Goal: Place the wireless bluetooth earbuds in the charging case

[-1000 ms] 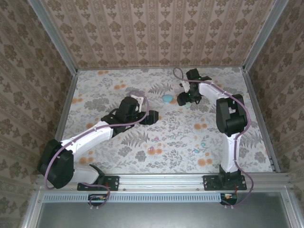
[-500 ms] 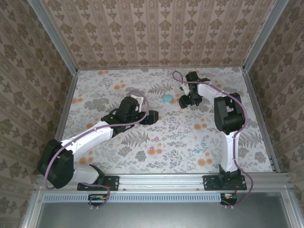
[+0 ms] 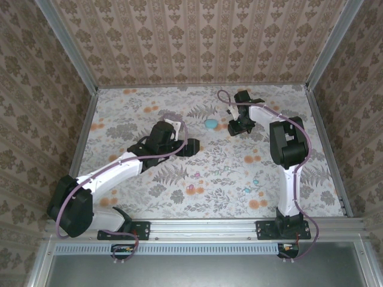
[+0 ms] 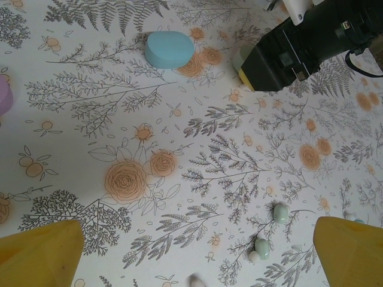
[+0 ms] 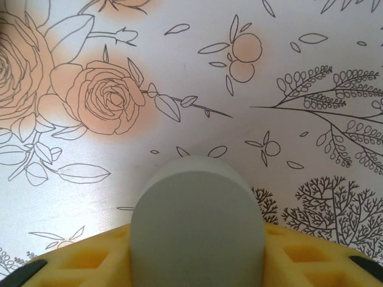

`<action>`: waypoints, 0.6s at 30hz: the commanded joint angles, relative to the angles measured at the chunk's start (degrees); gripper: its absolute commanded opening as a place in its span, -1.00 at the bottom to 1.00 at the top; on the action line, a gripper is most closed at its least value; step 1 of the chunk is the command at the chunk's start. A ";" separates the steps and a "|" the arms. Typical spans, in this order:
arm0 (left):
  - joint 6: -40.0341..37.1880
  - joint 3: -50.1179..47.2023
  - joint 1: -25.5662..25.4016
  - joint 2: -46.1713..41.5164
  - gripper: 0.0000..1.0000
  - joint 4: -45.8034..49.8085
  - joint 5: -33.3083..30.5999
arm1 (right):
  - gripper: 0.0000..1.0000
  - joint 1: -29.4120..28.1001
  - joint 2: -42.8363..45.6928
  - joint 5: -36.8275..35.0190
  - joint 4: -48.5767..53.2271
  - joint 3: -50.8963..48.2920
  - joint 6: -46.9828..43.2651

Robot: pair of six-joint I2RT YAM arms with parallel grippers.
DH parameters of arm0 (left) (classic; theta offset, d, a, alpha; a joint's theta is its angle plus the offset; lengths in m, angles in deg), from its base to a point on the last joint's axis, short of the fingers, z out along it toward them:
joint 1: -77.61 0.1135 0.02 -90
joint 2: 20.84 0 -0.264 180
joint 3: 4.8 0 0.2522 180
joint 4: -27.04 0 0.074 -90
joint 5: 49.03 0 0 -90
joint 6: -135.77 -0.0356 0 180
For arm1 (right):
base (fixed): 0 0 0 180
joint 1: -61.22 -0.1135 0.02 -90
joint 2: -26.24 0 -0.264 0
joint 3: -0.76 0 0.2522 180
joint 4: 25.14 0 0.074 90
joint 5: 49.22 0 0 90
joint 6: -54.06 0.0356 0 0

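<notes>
Two pastel cyan earbuds point(image 4: 280, 212) point(image 4: 262, 245) lie on the flowered cloth, with a whitish bud point(image 4: 254, 257) touching the nearer one and another pale bud point(image 4: 196, 281) at the bottom edge. From above, the cyan earbuds point(image 3: 247, 190) are tiny specks right of centre. My left gripper point(image 4: 197, 230) hovers open above the cloth, its yellow fingers point(image 4: 42, 254) wide apart. My right gripper point(image 3: 234, 127) is shut on a pale grey-green charging case point(image 5: 197, 221), held between its yellow pads point(image 5: 78, 263). A closed blue case point(image 4: 169, 49) lies just left of the right gripper.
A lilac case point(image 4: 3, 95) sits at the left edge of the left wrist view. A tiny pink bud point(image 3: 195, 175) lies near the table's middle. Patterned walls point(image 3: 197, 42) and metal rails point(image 3: 87, 128) enclose the cloth on three sides.
My right gripper has lowered slightly towards the table, and the pale case that showed beside its tip is now tucked under it. The left arm has not moved.
</notes>
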 commanded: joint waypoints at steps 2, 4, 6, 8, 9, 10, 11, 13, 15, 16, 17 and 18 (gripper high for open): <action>1.68 1.33 -0.08 -1.57 0.96 2.57 -1.43 | -0.16 -0.39 8.27 4.62 -2.98 -4.40 0.73; 3.57 1.20 0.48 -2.99 0.93 3.30 -1.94 | -0.21 -0.64 13.94 7.78 -6.08 -8.50 1.47; 6.15 1.02 1.43 -4.59 0.88 4.04 -2.02 | -0.26 -1.01 20.59 12.42 -11.60 -14.03 1.76; 8.88 0.61 2.90 -6.26 0.84 3.92 -0.21 | -0.27 -1.82 27.98 16.83 -18.40 -20.74 1.06; 9.94 0.34 3.72 -7.27 0.82 3.31 1.51 | -0.27 -2.43 32.00 19.10 -22.26 -24.42 0.30; 10.88 0.29 4.51 -8.18 0.81 2.70 3.14 | -0.27 -3.01 35.78 20.89 -26.38 -27.79 -0.28; 11.92 0.23 5.02 -9.08 0.80 2.15 4.36 | -0.27 -3.69 38.81 22.07 -29.88 -30.89 -0.99; 13.63 0.50 5.85 -10.94 0.79 0.19 6.95 | -0.31 -5.70 45.68 23.78 -36.30 -36.32 -3.47; 14.88 1.37 5.99 -12.18 0.79 -1.20 8.52 | -0.34 -7.74 50.15 25.18 -39.48 -39.54 -5.72; 15.52 2.02 5.99 -12.47 0.76 -1.97 9.26 | -0.34 -8.64 51.80 25.66 -40.18 -40.36 -6.65; 16.11 2.47 5.91 -12.50 0.72 -2.77 10.24 | -0.34 -9.76 52.97 25.80 -40.22 -40.73 -7.30; 16.74 3.19 5.90 -12.32 0.68 -3.55 11.37 | -0.34 -10.94 53.99 25.70 -39.69 -40.81 -8.17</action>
